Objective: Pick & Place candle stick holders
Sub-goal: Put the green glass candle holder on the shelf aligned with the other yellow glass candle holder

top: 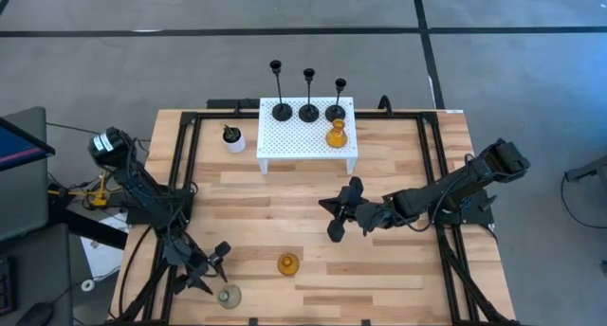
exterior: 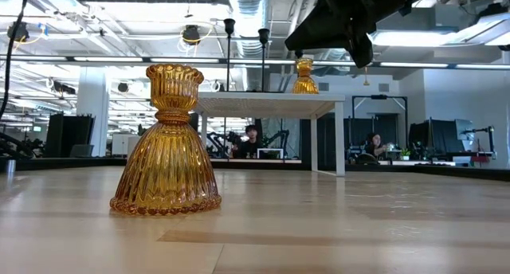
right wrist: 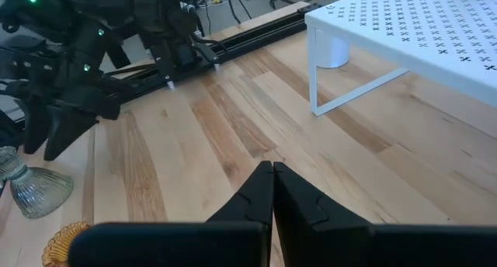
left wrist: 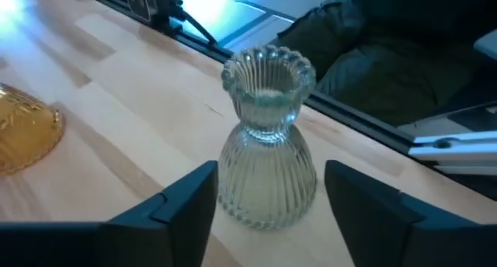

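Left wrist view: left gripper [left wrist: 268, 201] fingers apart around the clear glass holder [left wrist: 266, 139], at the table [top: 398, 269] front corner. Right gripper [right wrist: 273, 191] pinched together, empty, mid-table. Low view alone shows seated people behind; amber holder [exterior: 168, 142] stands near.

I see open desk [top: 285, 212] between the white stand [top: 305, 136] and the amber holder [top: 287, 264]. The clear holder [top: 229, 295] sits just ahead of my left gripper's [top: 211, 266] spread jaws.
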Controlling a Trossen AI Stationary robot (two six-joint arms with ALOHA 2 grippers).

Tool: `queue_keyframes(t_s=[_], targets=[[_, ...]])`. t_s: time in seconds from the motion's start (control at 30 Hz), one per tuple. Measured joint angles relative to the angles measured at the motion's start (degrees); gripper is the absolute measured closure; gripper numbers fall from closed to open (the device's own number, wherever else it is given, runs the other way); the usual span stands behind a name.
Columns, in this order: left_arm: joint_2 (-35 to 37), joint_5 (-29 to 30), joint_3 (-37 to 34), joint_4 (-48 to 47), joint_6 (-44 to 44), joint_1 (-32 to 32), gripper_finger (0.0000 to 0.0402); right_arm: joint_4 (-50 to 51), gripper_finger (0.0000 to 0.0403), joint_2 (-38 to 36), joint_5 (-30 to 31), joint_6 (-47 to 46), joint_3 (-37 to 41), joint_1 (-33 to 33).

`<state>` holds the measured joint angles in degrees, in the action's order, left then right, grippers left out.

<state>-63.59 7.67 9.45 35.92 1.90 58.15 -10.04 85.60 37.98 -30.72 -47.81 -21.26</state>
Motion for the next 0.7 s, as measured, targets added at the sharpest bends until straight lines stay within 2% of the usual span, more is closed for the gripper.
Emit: queue_keyframes(t_s=[0.2,0.3,0.53,0.7], targets=[[-4.04,0.01,0.00,3.22,-0.84,-2.28,0.0114,0.00,0.0403,0.00,-0.02,0.04,0.00,0.00],[-6.35,-0.19,0.00,7.68,-0.86,-3.30,0.0095,0.00,0.0403,0.00,-0.24,0.07,0.00,-0.04],[-10.62,-7.53,0.02,17.20,-2.57,-3.94,0.0069,0.11,0.0403,0.00,-0.35,0.20,0.00,-0.04],[-13.31,-5.53,0.47,19.05,-3.87,-3.94,0.0057,0.13,0.0403,0.00,-0.44,0.20,0.00,-0.04]])
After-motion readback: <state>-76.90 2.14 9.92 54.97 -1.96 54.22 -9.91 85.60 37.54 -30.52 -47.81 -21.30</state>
